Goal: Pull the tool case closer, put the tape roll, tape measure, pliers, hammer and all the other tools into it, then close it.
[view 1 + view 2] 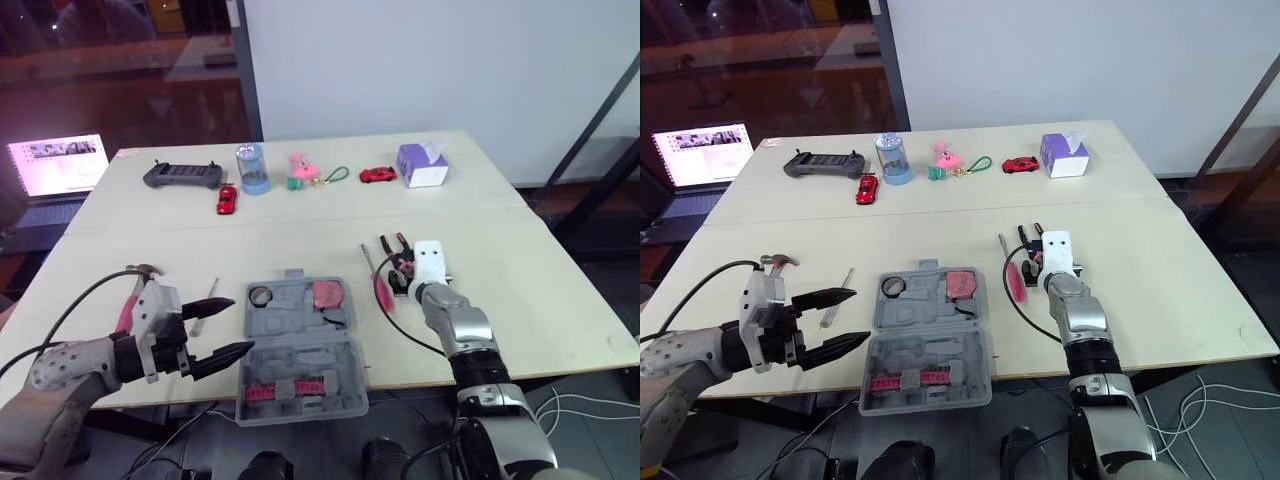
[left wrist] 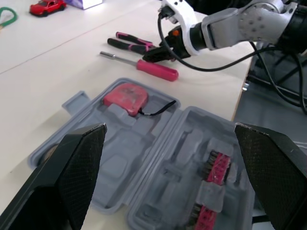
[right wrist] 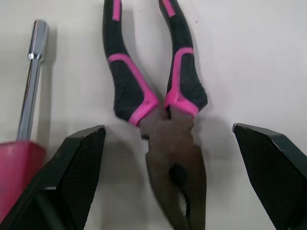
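Two claws released: left claw (image 1: 241,325) beside the open grey moulded-plastic case (image 1: 300,350); right claw (image 3: 168,128) straddling pliers (image 3: 165,120), pink-black grips, dull steel nose.

On table (image 1: 300,225): tool case (image 1: 295,345), pliers (image 3: 165,129), screwdriver (image 2: 158,71)

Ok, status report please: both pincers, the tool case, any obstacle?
Right pincer open around pliers head. Left pincer open, empty, beside tool case. Case open, tape measure and tape roll inside. Screwdriver close beside pliers.
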